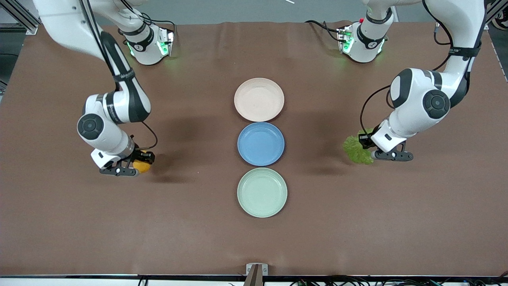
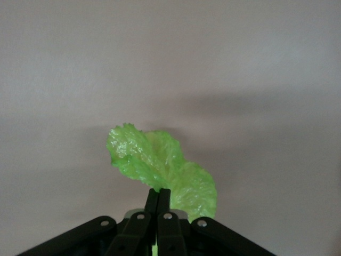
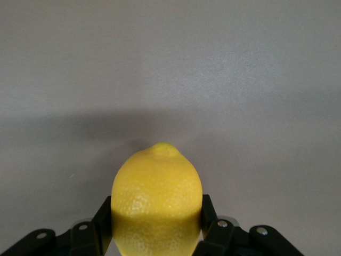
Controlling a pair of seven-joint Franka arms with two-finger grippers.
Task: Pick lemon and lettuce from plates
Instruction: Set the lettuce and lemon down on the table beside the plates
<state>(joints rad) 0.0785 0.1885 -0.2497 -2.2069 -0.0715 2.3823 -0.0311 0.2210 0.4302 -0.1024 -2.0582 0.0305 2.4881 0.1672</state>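
Note:
My right gripper (image 1: 139,163) is shut on the yellow lemon (image 1: 141,166), holding it just over the bare brown cloth toward the right arm's end of the table; in the right wrist view the lemon (image 3: 157,200) fills the gap between the black fingers (image 3: 209,210). My left gripper (image 1: 366,147) is shut on the crinkled green lettuce (image 1: 356,149) over the cloth toward the left arm's end; the leaf (image 2: 160,165) sticks out past the pinched fingertips (image 2: 158,195). The beige-pink plate (image 1: 259,99) and the mint green plate (image 1: 262,192) lie bare in the table's middle.
A blue plate (image 1: 260,143) lies between the other two plates, also with nothing on it. The brown cloth (image 1: 79,222) covers the whole table. Both arm bases stand along the edge farthest from the front camera.

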